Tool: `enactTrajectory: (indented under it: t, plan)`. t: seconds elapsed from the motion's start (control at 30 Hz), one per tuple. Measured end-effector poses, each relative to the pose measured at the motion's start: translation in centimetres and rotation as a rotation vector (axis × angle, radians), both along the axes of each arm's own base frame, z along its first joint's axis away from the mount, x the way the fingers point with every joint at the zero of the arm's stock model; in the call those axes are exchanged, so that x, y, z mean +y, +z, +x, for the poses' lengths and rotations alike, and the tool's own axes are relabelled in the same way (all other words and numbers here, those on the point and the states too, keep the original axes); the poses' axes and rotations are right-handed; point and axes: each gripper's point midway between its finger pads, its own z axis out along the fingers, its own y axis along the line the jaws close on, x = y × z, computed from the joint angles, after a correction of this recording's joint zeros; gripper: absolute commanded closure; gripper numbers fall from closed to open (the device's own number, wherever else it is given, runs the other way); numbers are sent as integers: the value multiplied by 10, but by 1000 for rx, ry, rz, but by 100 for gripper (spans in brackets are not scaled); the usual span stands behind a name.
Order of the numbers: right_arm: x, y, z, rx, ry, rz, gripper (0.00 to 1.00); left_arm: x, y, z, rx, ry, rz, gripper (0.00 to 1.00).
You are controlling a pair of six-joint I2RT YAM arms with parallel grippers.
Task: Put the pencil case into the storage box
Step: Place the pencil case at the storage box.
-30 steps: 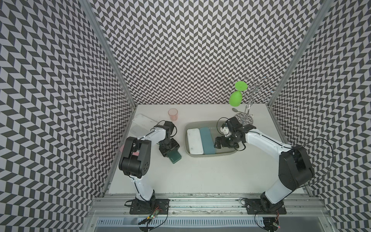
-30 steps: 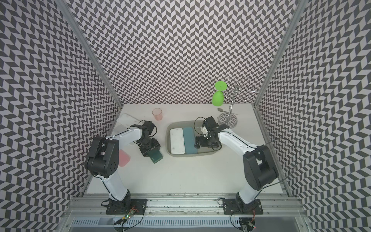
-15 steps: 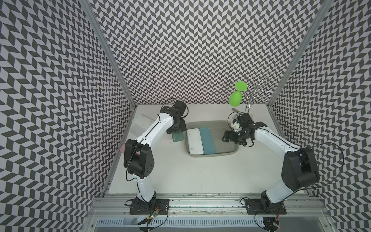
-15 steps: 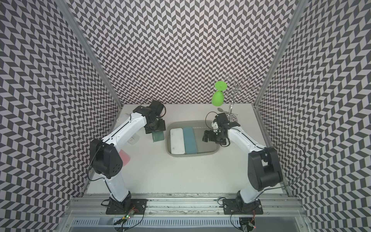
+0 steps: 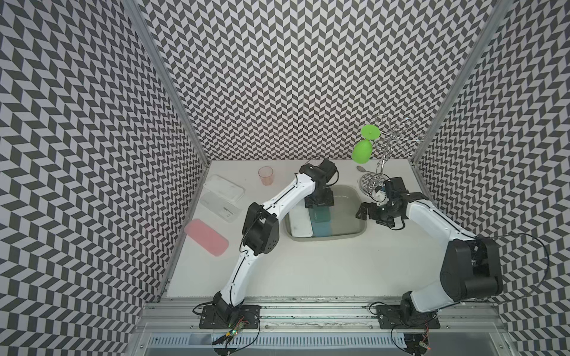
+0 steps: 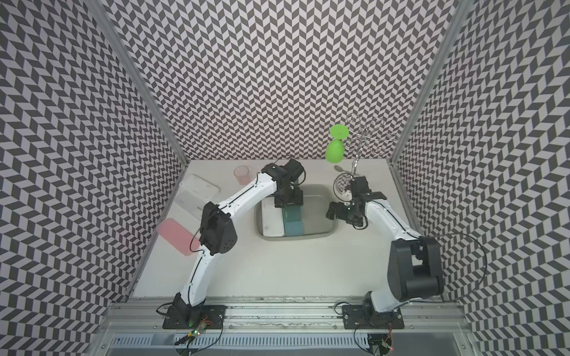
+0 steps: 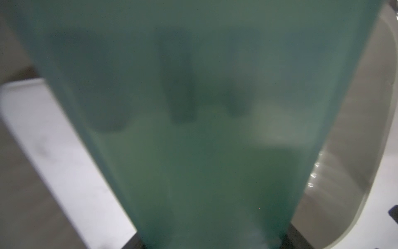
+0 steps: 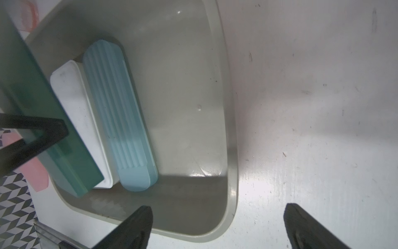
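A green translucent pencil case (image 5: 320, 214) (image 6: 293, 214) hangs lengthwise from my left gripper (image 5: 319, 202) (image 6: 288, 200), which is shut on its upper end. It hovers above the grey-olive storage box (image 5: 362, 228) (image 6: 324, 235), and it fills the left wrist view as the green pencil case (image 7: 204, 129). A white case (image 5: 299, 222) and a blue ribbed case (image 8: 120, 112) lie side by side in the box's left part. My right gripper (image 5: 367, 212) (image 8: 217, 215) stands open and empty just outside the box's right rim.
A pink pencil case (image 5: 206, 236) lies on the table at the left, with clear plastic cases (image 5: 223, 192) behind it. A pink cup (image 5: 266, 175) stands at the back. A wire rack (image 5: 382, 163) with a green glass (image 5: 362, 152) stands at the back right.
My left arm has lifted the green case from the table left of the box and swung it over the box. My right gripper has drawn back out of the box to its right side.
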Motion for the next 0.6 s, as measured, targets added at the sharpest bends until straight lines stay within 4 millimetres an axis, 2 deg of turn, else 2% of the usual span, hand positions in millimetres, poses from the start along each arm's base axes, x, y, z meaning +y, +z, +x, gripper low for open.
enactTrajectory:
  t: [0.13,0.37,0.47,0.6]
  plan:
    - [-8,-5,-9,10,-10,0,0,-25,-8,-15,52,20,-56,32]
    - [-17,-11,-16,18,-20,-1,0,-54,-10,-12,70,90,-174,33]
    - [-18,-11,-15,15,-19,-1,0,-60,-22,-10,86,110,-182,33]
    - [-19,-11,-15,11,-12,-1,0,-58,-49,-11,118,118,-138,29]
